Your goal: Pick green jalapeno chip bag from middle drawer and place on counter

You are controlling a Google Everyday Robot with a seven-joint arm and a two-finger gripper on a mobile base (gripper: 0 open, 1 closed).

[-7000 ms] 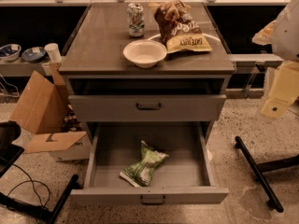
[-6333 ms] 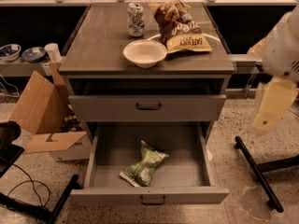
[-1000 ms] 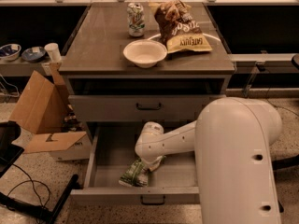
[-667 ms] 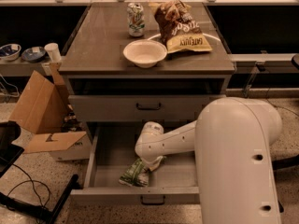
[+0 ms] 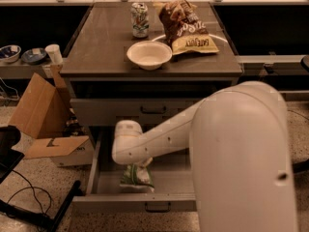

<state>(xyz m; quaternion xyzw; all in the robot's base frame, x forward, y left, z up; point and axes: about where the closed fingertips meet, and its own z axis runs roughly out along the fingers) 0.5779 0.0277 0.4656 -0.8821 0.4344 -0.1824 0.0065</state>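
End effector [image 5: 139, 164] at crumpled green foil bag [image 5: 137, 177], shallow grey metal drawer [image 5: 112, 203], grip indiscernible

The arm [image 5: 244, 149] hogged the right side of the view, its fat white upper segment right up close, and the forearm [image 5: 169, 135] stretched out left and a bit downward to a rounded wrist [image 5: 126, 146]. The gripper [image 5: 139, 164] hung just under that wrist, pointing down (mostly tucked behind it, honestly).
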